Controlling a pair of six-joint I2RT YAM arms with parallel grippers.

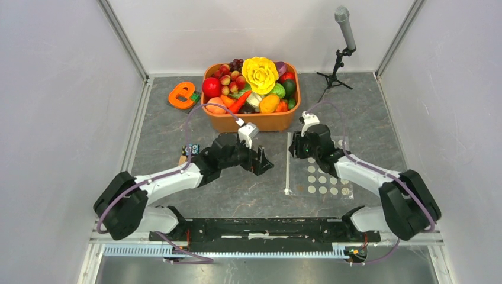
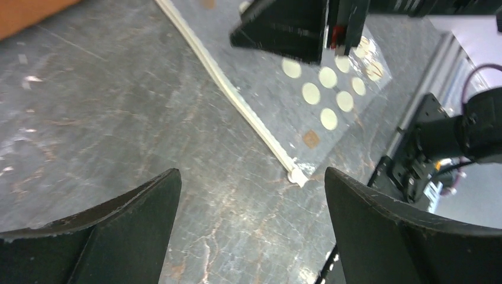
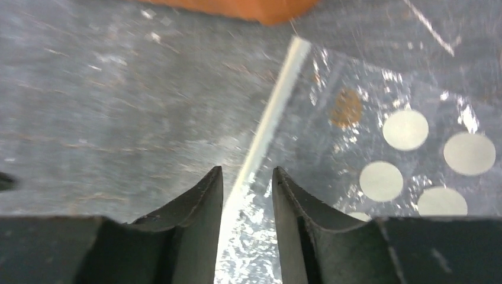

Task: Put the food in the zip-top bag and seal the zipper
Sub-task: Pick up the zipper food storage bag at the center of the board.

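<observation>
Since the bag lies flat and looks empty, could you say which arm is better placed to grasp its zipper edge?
The right arm, I'd say: its parted jaws straddle the zipper of the zip-top bag, while the left arm hovers wide open over the table beside it.

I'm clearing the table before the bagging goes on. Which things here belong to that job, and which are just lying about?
For the job: toy food, dotted bag, zipper strip.
Lying about: orange tub (it only holds the food), microphone on its stand, orange piece left of the tub.
</observation>
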